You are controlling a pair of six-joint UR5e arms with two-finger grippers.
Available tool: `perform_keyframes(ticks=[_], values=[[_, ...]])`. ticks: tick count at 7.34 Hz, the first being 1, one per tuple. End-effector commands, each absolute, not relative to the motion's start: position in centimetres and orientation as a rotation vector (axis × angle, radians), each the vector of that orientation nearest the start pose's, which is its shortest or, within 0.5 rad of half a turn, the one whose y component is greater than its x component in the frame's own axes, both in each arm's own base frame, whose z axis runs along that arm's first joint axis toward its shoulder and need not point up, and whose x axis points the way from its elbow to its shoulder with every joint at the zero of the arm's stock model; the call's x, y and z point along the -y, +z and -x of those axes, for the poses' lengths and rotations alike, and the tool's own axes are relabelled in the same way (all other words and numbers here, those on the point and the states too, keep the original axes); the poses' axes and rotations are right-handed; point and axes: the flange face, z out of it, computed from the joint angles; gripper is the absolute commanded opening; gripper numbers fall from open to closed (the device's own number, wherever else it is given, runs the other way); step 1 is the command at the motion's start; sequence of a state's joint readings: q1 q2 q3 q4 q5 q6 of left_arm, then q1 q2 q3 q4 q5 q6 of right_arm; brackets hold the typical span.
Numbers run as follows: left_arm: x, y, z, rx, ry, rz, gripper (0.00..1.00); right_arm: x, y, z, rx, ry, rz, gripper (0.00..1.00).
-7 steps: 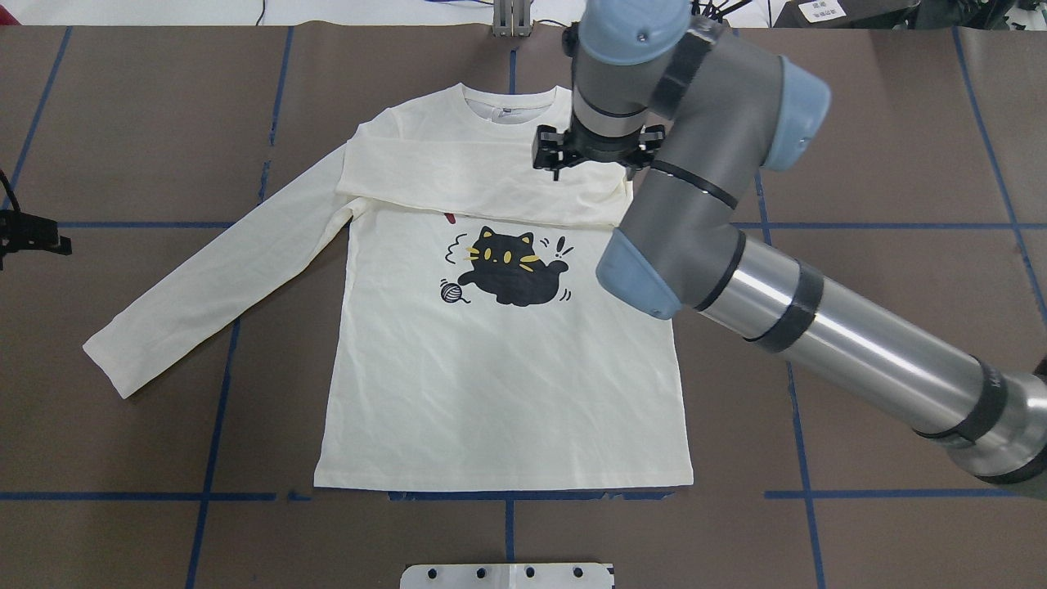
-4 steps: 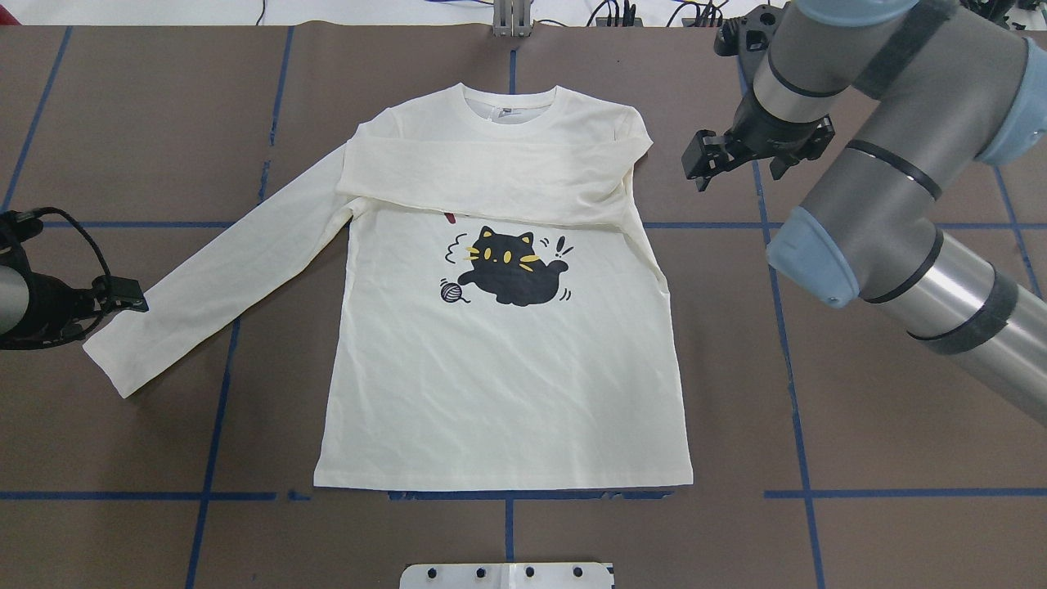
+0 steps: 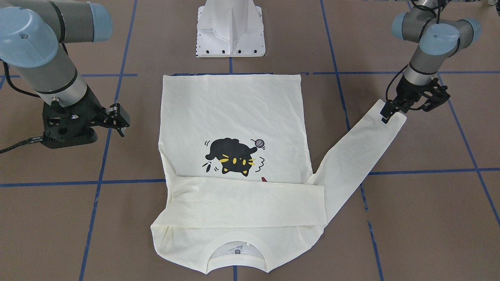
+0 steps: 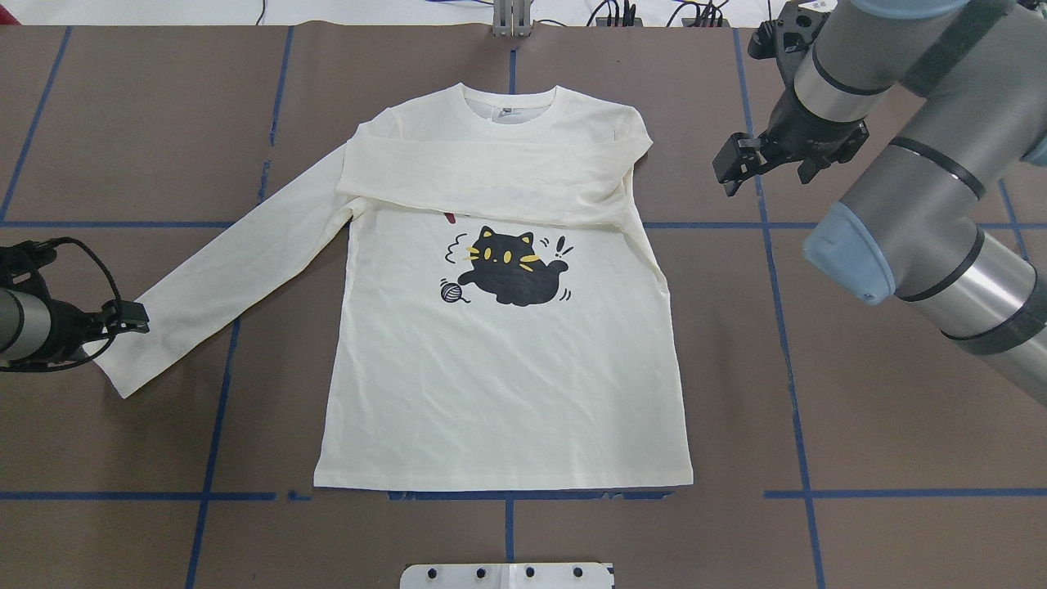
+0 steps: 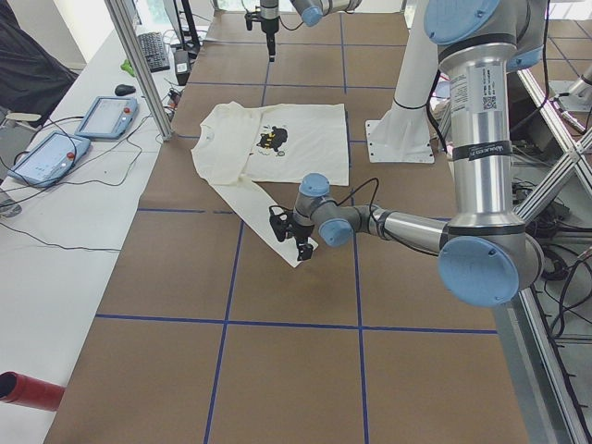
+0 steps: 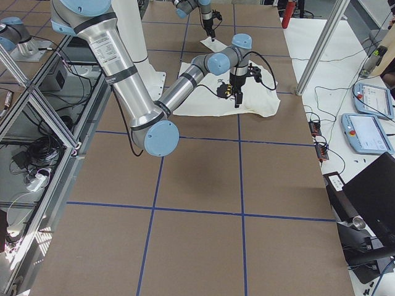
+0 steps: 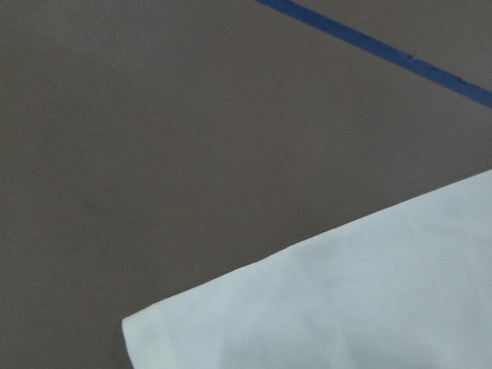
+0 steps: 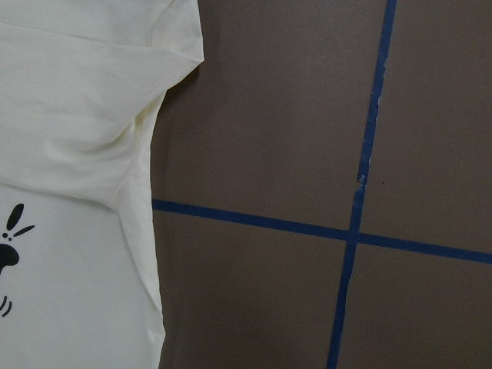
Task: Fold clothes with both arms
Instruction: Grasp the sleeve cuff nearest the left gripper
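The left pincer (image 3: 412, 103) is released, jaws spread, low over the cuff (image 3: 391, 118) of the outstretched sleeve (image 4: 221, 282). One finger (image 3: 385, 114) stands at the cuff's corner; whether it touches the cloth cannot be told. The left wrist view shows only that cuff corner on bare brown counter (image 4: 859, 409), with no finger in sight. The left arm (image 5: 407, 227) reaches low and nearly level across the counter to the cuff.

The right pincer (image 4: 777, 164) is also released and holds nothing. It hangs over bare counter just beside the shirt's shoulder on the robot's right, apart from the cloth. Its wrist view looks down on the shirt's side edge and a crossing of blue tape (image 8: 354, 231).

The shirt (image 4: 499, 384) lies flat, front up, in the middle of the counter, neckline (image 4: 511, 102) away from the robot and hem toward the white base (image 3: 230, 35). Its right-side sleeve (image 4: 483, 184) is folded across the chest, above the cat print (image 4: 511, 274), leaving only a sliver of red showing. The other sleeve runs out slantwise to the robot's left.
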State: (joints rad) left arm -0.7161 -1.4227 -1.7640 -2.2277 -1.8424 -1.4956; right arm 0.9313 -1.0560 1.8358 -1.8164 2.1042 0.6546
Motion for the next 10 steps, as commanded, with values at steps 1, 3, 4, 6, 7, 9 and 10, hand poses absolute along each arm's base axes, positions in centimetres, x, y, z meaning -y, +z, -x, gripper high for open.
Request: perform_keyframes(ticks=[1, 3, 4, 6, 7, 9, 10], values=[[38.2, 58.4, -27.9, -0.736, -0.514, -0.022, 1.0, 54.4, 27.8, 30.2, 0.733, -0.123, -0.101, 1.0], [37.9, 58.7, -27.7, -0.733, -0.512, -0.016, 1.0, 54.4, 27.8, 30.2, 0.733, -0.123, -0.101, 1.0], [37.4, 59.0, -27.7, -0.728, -0.508, -0.008, 1.0, 54.4, 27.8, 30.2, 0.733, -0.122, -0.1, 1.0], [37.1, 58.6, -27.8, -0.751, -0.502, -0.01, 1.0, 54.5, 27.7, 30.2, 0.734, -0.122, -0.101, 1.0], [36.9, 58.5, -28.0, -0.754, -0.497, -0.008, 1.0, 54.5, 27.7, 30.2, 0.734, -0.121, -0.103, 1.0], [36.8, 58.6, -28.1, -0.751, -0.495, -0.006, 0.96, 54.5, 27.7, 30.2, 0.735, -0.121, -0.102, 1.0], [36.8, 58.6, -28.1, -0.752, -0.495, -0.008, 0.9, 54.4, 27.5, 30.1, 0.736, -0.12, -0.105, 1.0]])
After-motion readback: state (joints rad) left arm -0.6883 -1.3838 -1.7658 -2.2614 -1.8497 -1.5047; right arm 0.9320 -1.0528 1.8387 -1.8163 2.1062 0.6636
